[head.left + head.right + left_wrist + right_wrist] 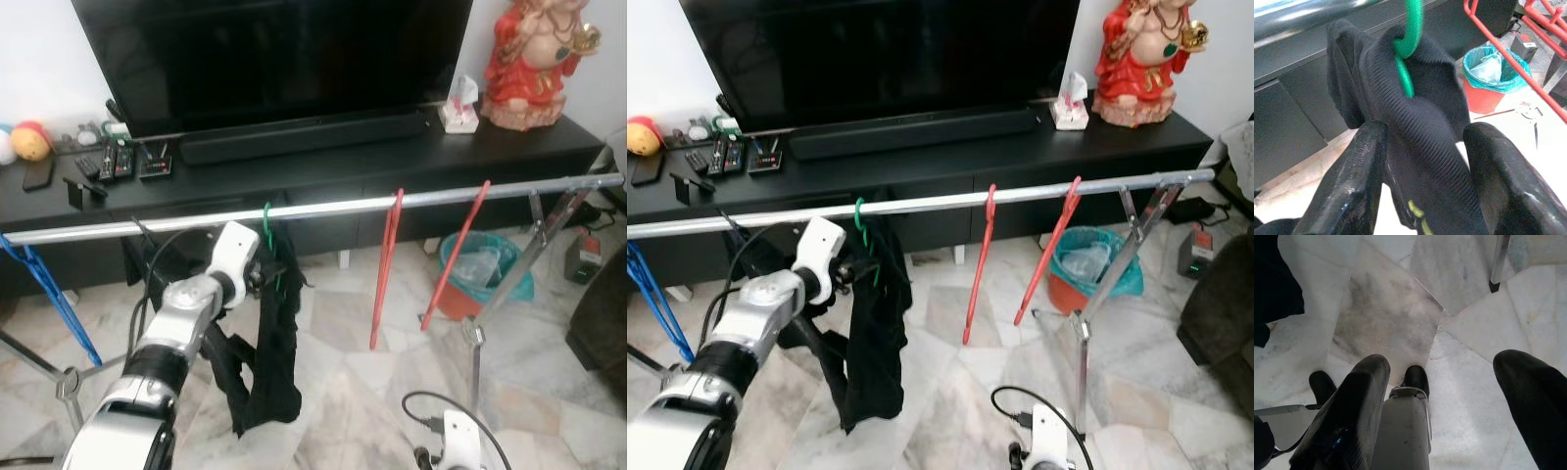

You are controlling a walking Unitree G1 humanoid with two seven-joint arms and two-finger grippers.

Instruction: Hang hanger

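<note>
Left gripper [1422,161]: fingers spread apart, one on each side of the black garment [1415,122], just below the rail; whether they touch the cloth cannot be told.
Left arm: raised from the robot's left, forearm angled up towards the rail, wrist bent so the fingers face the garment.
Green hanger [266,223]: hook over the metal rail [323,208], towards the rail's left half; its neck runs down into the garment's collar.
Black garment: hangs from the green hanger, draped down towards the marble floor [338,313].
Right gripper [1440,401]: low, pointing down at the floor, fingers wide apart with nothing between them; the arm hangs idle.
Blue hanger [49,289]: at the rail's left end.
Red hangers [385,264]: two, hung on the rail's right half, well apart from the green one.
Rail stand [529,259]: crossed metal legs at the right end.
Bin [480,274]: red with a teal liner, on the floor behind the red hangers.
Behind the rail: black TV cabinet [323,166] with a television [274,59], remotes [113,162], a tissue box [458,106] and a red figurine [534,59].
</note>
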